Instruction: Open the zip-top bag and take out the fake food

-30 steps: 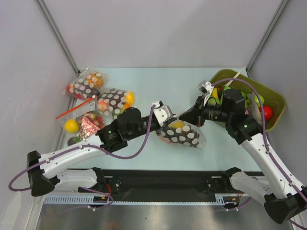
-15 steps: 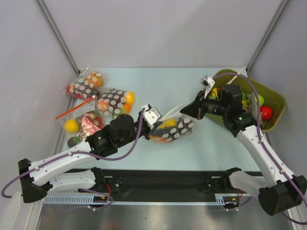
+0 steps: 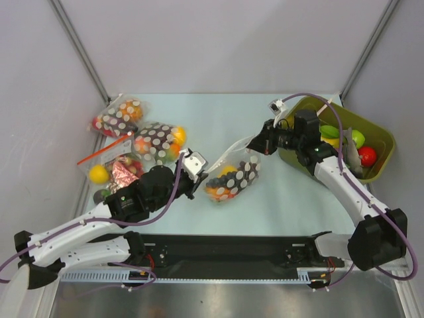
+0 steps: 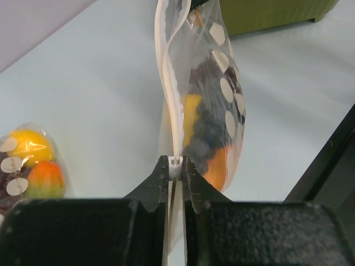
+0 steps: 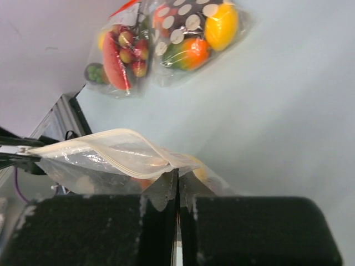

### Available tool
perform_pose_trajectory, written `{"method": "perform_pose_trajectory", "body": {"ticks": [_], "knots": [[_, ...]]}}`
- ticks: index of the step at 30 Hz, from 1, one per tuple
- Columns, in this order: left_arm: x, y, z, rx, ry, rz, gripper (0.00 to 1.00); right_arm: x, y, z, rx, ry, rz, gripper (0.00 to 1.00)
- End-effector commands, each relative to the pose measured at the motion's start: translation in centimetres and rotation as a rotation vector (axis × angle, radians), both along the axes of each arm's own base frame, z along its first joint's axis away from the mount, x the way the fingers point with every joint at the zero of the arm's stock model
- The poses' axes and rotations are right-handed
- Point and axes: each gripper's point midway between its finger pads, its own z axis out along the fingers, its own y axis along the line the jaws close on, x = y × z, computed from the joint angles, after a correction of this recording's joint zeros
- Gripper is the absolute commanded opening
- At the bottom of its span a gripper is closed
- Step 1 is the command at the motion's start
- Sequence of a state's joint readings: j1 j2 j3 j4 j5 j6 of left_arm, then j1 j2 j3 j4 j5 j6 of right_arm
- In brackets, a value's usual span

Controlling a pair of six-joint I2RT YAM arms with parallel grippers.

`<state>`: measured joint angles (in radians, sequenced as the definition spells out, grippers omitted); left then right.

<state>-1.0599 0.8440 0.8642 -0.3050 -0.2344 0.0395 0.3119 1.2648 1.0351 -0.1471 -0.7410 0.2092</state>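
Observation:
The zip-top bag (image 3: 233, 179) is clear with white dots and hangs stretched between my two grippers above the table. My left gripper (image 3: 201, 176) is shut on the left end of its white zip strip (image 4: 166, 66), seen at the jaws in the left wrist view (image 4: 175, 166). My right gripper (image 3: 256, 147) is shut on the bag's other top corner (image 5: 178, 176). Near that corner the two zip lips (image 5: 119, 148) stand apart. Inside the bag are a yellow piece (image 4: 191, 116), a dark grape bunch (image 4: 209, 130) and an orange piece (image 4: 217, 166).
A green bin (image 3: 381, 162) with toy fruits stands at the right, close behind my right arm. Several other filled bags lie at the left: two dark dotted ones (image 3: 156, 140) (image 3: 119, 116) and one with a red zip strip (image 3: 106, 154).
The bag has moved left. My left gripper has drawn back to the left with the zip end. My right gripper has moved down and back with its corner.

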Motion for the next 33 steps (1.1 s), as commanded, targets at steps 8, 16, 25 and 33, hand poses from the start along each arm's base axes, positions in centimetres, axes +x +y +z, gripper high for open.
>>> {"method": "perform_pose_trajectory", "body": {"ticks": [8,16,25,33], "knots": [[-0.3,2.4,-1.5,0.031,0.057,0.081,0.00,6.0,-1.6,4.8,-0.016,-0.215,-0.163,0.00],[0.3,3.3,-1.6,0.056,0.045,0.133,0.00,7.9,-2.8,3.5,-0.072,-0.195,-0.260,0.00],[-0.5,-2.9,-3.6,0.032,0.112,-0.001,0.00,7.2,-3.8,2.2,-0.080,-0.121,-0.365,0.20],[-0.2,-7.2,-3.5,-0.086,0.141,-0.039,0.00,3.4,-6.0,2.9,-0.081,-0.072,-0.506,0.60]]}}
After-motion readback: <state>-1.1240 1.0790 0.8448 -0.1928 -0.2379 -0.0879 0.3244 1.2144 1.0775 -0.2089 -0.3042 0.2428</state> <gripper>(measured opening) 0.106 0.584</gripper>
